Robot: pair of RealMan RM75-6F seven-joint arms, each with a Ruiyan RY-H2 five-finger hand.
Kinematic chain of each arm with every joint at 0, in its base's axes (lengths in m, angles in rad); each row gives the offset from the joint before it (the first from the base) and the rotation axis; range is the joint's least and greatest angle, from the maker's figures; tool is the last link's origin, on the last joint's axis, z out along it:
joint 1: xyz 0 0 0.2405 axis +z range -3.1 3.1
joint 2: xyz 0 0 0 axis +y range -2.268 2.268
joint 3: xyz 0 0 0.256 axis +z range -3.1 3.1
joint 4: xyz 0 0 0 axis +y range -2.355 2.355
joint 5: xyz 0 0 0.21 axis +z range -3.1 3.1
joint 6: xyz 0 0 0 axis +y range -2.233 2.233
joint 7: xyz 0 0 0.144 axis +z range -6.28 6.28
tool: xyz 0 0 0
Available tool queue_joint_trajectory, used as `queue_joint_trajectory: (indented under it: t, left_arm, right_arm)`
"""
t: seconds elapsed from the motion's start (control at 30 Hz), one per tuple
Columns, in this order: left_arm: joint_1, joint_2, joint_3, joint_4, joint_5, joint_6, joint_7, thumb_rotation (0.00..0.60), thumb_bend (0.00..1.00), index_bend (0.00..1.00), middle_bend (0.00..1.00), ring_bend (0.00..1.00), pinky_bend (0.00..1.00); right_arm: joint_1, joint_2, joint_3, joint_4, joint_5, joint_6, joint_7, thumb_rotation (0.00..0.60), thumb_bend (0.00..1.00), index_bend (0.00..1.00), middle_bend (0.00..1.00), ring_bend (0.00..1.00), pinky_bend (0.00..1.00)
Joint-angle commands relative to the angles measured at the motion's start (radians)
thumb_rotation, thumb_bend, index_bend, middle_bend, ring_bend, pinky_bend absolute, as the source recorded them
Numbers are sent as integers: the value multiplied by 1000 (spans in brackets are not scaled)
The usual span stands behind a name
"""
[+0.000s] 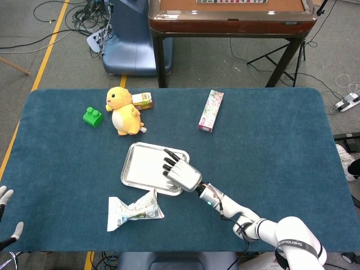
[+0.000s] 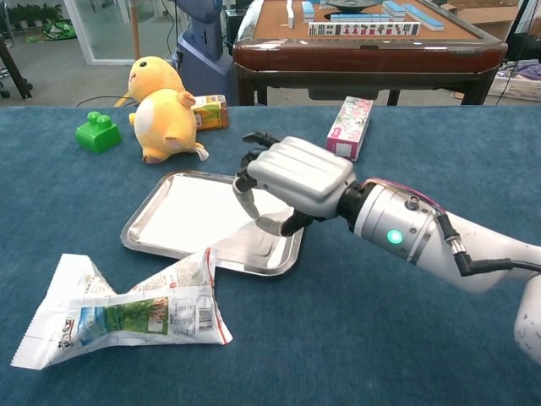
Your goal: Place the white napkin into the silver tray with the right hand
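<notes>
Right hand (image 2: 292, 173) hangs over the right half of the silver tray (image 2: 161, 216), center of the chest view. Its fingers (image 2: 247, 173) curl downward toward the tray floor with nothing between them; thumb tucked below the palm. I read it as curled in on nothing, though from the chest view I cannot tell whether the fingertips touch the metal. In the head view the same hand (image 1: 181, 174) sits over the tray's (image 1: 140, 163) lower right corner, just below frame center.

White napkin (image 2: 127, 309) lies crumpled on the blue table cloth (image 2: 439, 152) at lower left of the chest view. It is a printed white packet, one pointed corner reaching up to the tray's near rim. It is outside the tray and apart from the hand. Head view puts it (image 1: 134, 209) just below the tray, lower center-left.

Left hand (image 1: 5, 216) shows only at the far lower left edge of the head view, off the table side; a few pale fingertips visible, well apart, so it is open.

Upper left of the chest view: yellow plush duck (image 2: 165, 106), green toy block (image 2: 97, 133) to its left, small juice carton (image 2: 210, 112) behind it. A floral box (image 2: 349, 127) lies upper center, well apart from the tray.
</notes>
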Motion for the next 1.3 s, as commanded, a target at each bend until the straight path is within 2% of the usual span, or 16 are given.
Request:
queue_joint_trajectory:
  t: [0.03, 0.37, 0.53, 0.9, 1.3]
  left_arm:
    - [0, 0, 0, -1, 0, -1, 1, 600, 335, 17, 22, 43, 19]
    - [-1, 1, -1, -4, 0, -1, 5, 600, 336, 17, 22, 43, 19]
    - [-3, 1, 0, -5, 5, -3, 6, 600, 336, 17, 22, 43, 19]
    - [2, 3, 1, 0, 1, 0, -1, 600, 335, 17, 22, 43, 19]
    - [3, 5, 1, 7, 0, -2, -12, 600, 336, 17, 22, 43, 19]
  right_arm:
    - [-2, -2, 3, -5, 7, -3, -6, 600, 268, 583, 387, 198, 68]
    - [-15, 17, 16, -45, 30, 2, -30, 600, 128, 539, 369, 183, 68]
    - [-23, 35, 26, -93, 48, -4, -40, 600, 9, 524, 365, 178, 68]
    - [-23, 61, 28, -189, 74, -57, -99, 600, 0, 495, 346, 158, 68]
    - [1, 41, 61, -199, 130, -142, -134, 600, 0, 455, 320, 139, 68]
